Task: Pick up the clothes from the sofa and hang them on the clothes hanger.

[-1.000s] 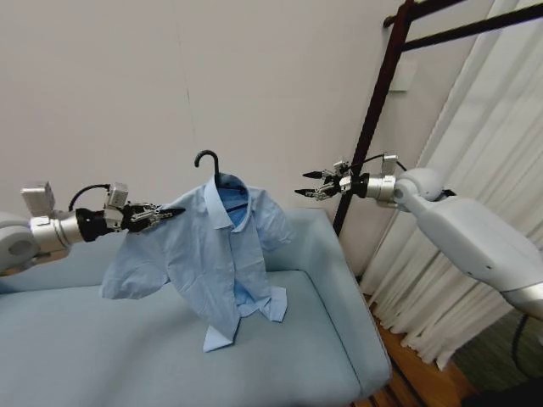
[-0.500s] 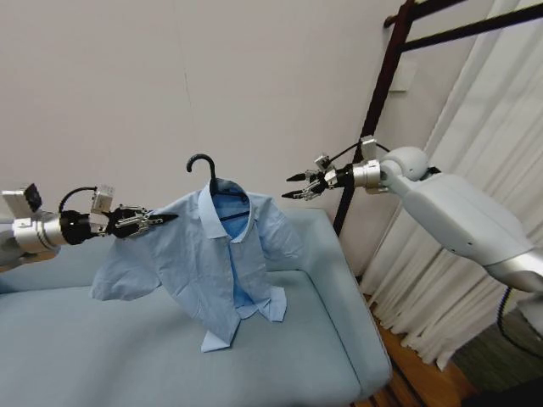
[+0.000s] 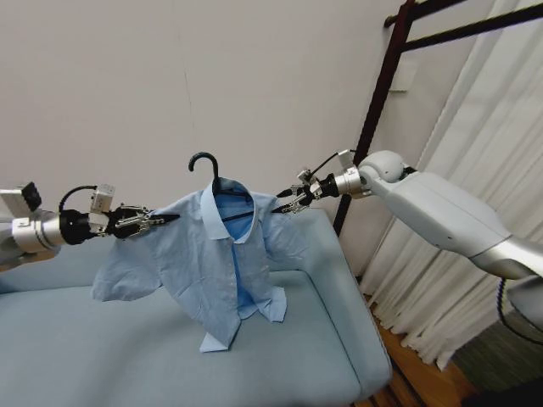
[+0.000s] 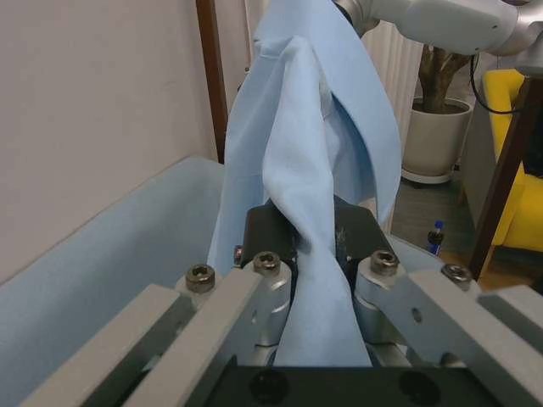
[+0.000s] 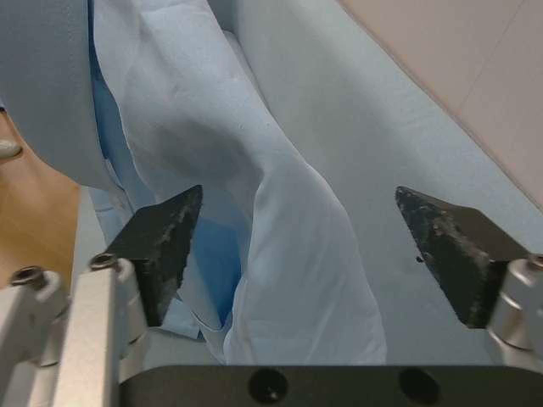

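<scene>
A light blue shirt [image 3: 214, 259] hangs on a black hanger [image 3: 204, 161], held in the air above the pale blue sofa [image 3: 102, 356]. My left gripper [image 3: 161, 220] is shut on the shirt's shoulder at the hanger's end. In the left wrist view the fabric [image 4: 314, 144] is pinched in that gripper [image 4: 318, 246]. My right gripper [image 3: 285, 198] is open at the shirt's opposite shoulder. In the right wrist view its gripper [image 5: 301, 220] is spread wide, with the shirt's sleeve [image 5: 288, 254] between and beyond the two black fingertips [image 5: 174, 229].
A dark brown clothes rack [image 3: 382, 93] stands to the right behind the sofa, with white curtains [image 3: 492, 170] beyond it. A plain wall runs behind the sofa. A potted plant [image 4: 441, 110] and a yellow chair [image 4: 526, 170] stand farther off on the wooden floor.
My right gripper has moved left, from open air by the rack to the shirt's right shoulder. The left gripper shifted the hanger and shirt slightly left, then held still.
</scene>
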`<state>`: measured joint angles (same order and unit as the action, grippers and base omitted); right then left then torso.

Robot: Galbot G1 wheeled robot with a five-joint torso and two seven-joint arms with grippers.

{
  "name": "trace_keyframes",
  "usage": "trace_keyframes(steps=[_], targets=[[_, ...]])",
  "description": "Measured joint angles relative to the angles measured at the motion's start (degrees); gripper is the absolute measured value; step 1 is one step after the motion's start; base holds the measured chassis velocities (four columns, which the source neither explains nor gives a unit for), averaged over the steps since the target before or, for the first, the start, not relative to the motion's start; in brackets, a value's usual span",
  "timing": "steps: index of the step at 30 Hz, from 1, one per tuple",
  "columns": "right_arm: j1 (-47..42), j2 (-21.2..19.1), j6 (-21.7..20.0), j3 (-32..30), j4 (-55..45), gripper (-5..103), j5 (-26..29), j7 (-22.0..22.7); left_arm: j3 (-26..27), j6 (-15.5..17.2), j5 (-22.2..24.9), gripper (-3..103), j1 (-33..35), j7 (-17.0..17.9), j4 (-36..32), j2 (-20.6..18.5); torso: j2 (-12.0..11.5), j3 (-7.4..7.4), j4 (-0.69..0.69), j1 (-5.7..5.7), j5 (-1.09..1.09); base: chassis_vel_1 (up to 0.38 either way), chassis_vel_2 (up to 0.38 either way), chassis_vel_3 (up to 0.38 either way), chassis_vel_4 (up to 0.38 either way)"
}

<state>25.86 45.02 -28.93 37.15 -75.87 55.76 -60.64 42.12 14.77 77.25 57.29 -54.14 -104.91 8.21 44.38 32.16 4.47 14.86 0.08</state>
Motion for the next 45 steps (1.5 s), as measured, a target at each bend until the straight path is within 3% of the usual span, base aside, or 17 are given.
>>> trace_keyframes(steps=[4,6,9,12,15,20,36,39,42,45], targets=[[0.0,-0.2,0.0,0.2,-0.7,54,0.4,0.0,0.0,0.0,0.0,8,0.0,0.0,-0.2,-0.1,0.0,0.0,0.0,0.0,0.0,0.0,0.0,0.0,0.0],[0.0,-0.3,0.0,0.2,-0.8,54,0.5,0.0,0.1,0.0,0.0,8,0.0,0.0,-0.3,-0.1,0.0,0.0,-0.01,0.0,0.0,0.0,0.0,0.0,0.0],[0.0,-0.6,0.0,0.3,-1.1,38,0.7,-0.3,0.1,0.1,0.1,8,0.0,0.0,-0.6,-0.2,0.0,0.0,0.0,0.0,0.0,0.0,0.0,0.0,0.0],[-0.1,-0.7,0.3,0.3,-1.2,33,0.8,-0.7,0.1,0.1,0.1,8,0.0,0.0,-0.8,-0.2,0.0,0.0,0.0,0.0,0.0,0.0,0.0,0.0,0.0],[-0.4,-1.4,1.0,0.3,-1.5,16,0.9,-1.0,0.2,0.0,0.1,8,0.1,-0.2,-1.1,0.0,0.0,0.0,-0.01,0.0,0.0,0.0,0.0,0.0,0.0],[-0.4,-1.8,1.5,0.3,-2.1,2,1.5,-1.4,0.2,0.0,0.1,8,0.0,0.0,-1.4,0.0,0.0,0.0,-0.01,0.0,0.0,0.0,0.0,0.0,0.0],[0.5,-2.2,2.1,0.5,-2.4,-3,-0.4,-3.3,0.2,0.0,0.2,8,0.0,0.2,-1.4,-0.2,0.0,0.0,-0.01,0.0,0.0,0.0,0.0,0.0,0.0],[0.8,-3.0,2.6,0.8,-2.6,13,-0.7,-3.9,0.2,0.0,0.2,8,0.0,0.2,-1.2,-0.4,0.0,0.0,-0.01,0.0,0.0,0.0,0.0,0.0,0.0],[1.4,-3.6,2.7,1.2,-2.6,18,-1.0,-4.4,0.3,0.0,0.3,8,-0.1,0.2,-1.0,-0.7,0.0,0.0,0.0,0.0,0.0,0.0,0.0,0.0,0.0],[2.7,-4.2,2.6,1.6,-2.2,34,-1.2,-4.7,0.2,-0.1,0.4,8,-0.1,0.1,-0.8,-0.8,0.0,0.0,0.0,0.0,0.0,0.0,0.0,0.0,0.0]])
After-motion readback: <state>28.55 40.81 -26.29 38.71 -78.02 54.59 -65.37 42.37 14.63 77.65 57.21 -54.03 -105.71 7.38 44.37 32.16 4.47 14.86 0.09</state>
